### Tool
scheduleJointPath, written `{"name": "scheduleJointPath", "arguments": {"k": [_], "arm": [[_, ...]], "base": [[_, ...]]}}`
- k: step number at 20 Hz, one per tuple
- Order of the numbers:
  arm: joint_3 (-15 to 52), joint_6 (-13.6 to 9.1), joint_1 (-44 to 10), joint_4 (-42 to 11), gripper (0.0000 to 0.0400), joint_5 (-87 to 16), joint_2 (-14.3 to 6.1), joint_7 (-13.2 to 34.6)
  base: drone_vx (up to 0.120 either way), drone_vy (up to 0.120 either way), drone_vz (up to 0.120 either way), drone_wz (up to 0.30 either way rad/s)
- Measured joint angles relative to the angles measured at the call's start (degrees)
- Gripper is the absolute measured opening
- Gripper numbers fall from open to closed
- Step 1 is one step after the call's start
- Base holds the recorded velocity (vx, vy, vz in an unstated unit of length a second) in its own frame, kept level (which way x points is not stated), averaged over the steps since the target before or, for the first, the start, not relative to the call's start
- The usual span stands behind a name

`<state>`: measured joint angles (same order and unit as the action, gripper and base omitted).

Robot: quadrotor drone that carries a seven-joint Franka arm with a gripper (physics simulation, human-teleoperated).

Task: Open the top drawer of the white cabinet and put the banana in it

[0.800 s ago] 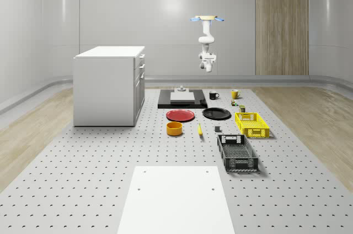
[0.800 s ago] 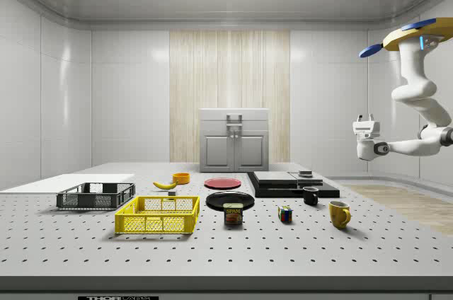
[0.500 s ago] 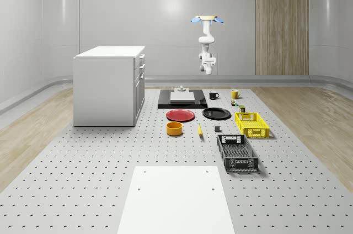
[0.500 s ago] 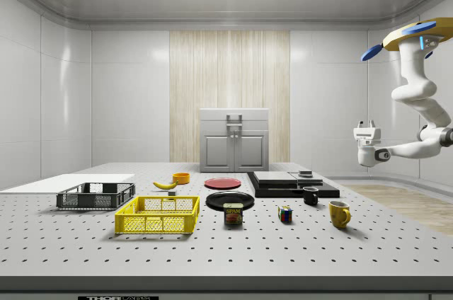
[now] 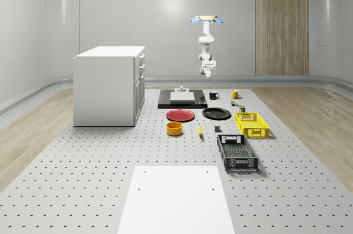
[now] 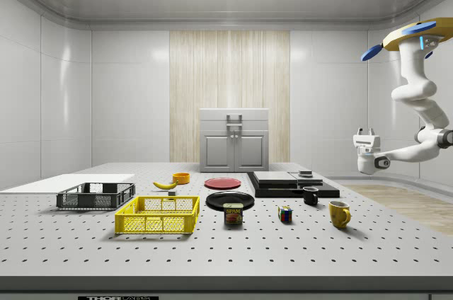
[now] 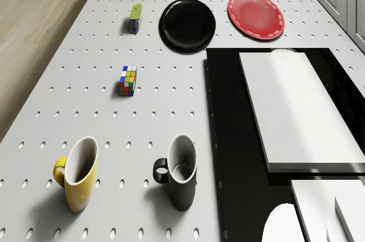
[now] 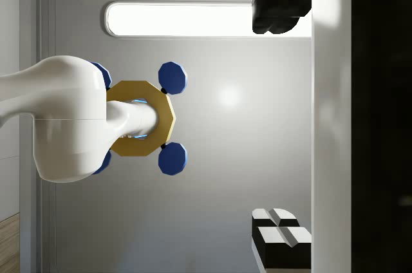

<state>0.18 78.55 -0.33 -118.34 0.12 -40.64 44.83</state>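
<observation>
Whole-scene view, drone: I see the drone (image 5: 207, 19) hovering high over the far end of the table (image 5: 83, 179), with the arm (image 5: 205, 46) hanging under it above the black slab (image 5: 182, 101) and the black mug (image 5: 214, 95).
Whole-scene view, banana: the banana (image 5: 199, 129) lies on the table at mid-frame, between the orange bowl (image 5: 174, 128) and the yellow basket (image 5: 252, 124), well apart from the arm.
Whole-scene view, cabinet: the white cabinet (image 5: 107, 88) stands at the whole-scene view's left; its top drawer (image 5: 142, 58) sits flush with the front.
Side view, tool: the gripper (image 6: 367, 132) is at the side view's right edge at mid-height, turned upward and well above the yellow mug (image 6: 339, 214).
Side view, banana: it lies left of centre, just beside the orange bowl and behind the yellow basket.
Drone view, below me: the two mugs stand side by side next to the slab; beyond them I see a colour cube (image 7: 128, 80), a black plate (image 7: 187, 24) and a red plate (image 7: 256, 15).
Wrist view, tool: the fingers (image 8: 283, 237) stand spread wide with nothing between them, and I look past them at the drone's underside.
</observation>
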Motion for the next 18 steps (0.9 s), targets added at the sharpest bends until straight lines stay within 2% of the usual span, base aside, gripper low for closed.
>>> {"name": "scheduleJointPath", "arguments": {"k": [9,12,15,18], "arm": [[-0.33,-0.51,-0.01,1.28,0.0400,0.67,0.39,-0.07],[-12.43,-0.76,2.43,-1.00,0.0400,19.63,0.30,-2.94],[-22.92,-0.87,5.48,-6.28,0.0400,35.78,-0.26,-5.63],[-29.76,-0.70,8.38,-11.21,0.0400,46.20,-1.08,-7.48]], "base": [[0.120,0.000,0.000,0.000],[0.120,-0.067,0.000,0.000],[0.120,-0.120,0.120,0.000],[0.120,-0.120,0.120,0.000]]}}
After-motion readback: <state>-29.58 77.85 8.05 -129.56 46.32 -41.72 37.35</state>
